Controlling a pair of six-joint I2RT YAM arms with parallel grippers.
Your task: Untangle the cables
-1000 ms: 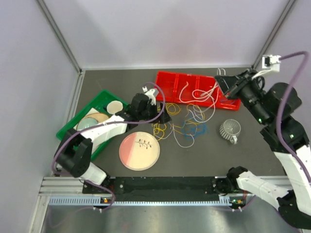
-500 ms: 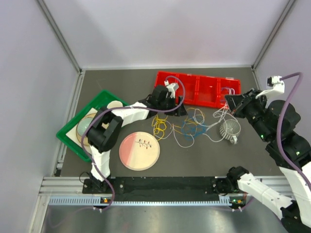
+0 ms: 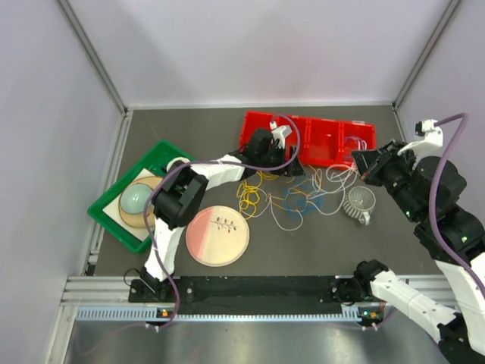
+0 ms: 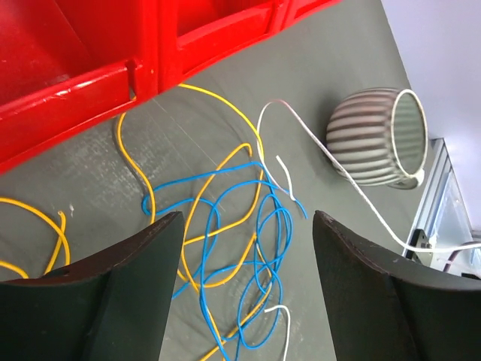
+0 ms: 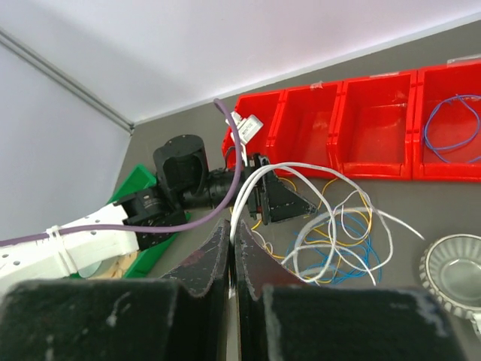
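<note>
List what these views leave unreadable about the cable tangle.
- Top view: crossings within the cables, too small.
- Left wrist view: the left gripper covers the tangle's lower corners; the white cable leaves the right edge.
- Right wrist view: the right gripper hides its own pinch point on the white cable.

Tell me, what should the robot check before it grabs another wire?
1. Left tool open, above the blue wire: ok.
2. Right tool shut on the white wire: ok.
3. Blue wire free of the yellow wire: not ok, they cross several times.
4. White wire clear of the mug: cannot tell, it runs right beside it.
5. Red bin out from between the left tool's fingers: ok.
</note>
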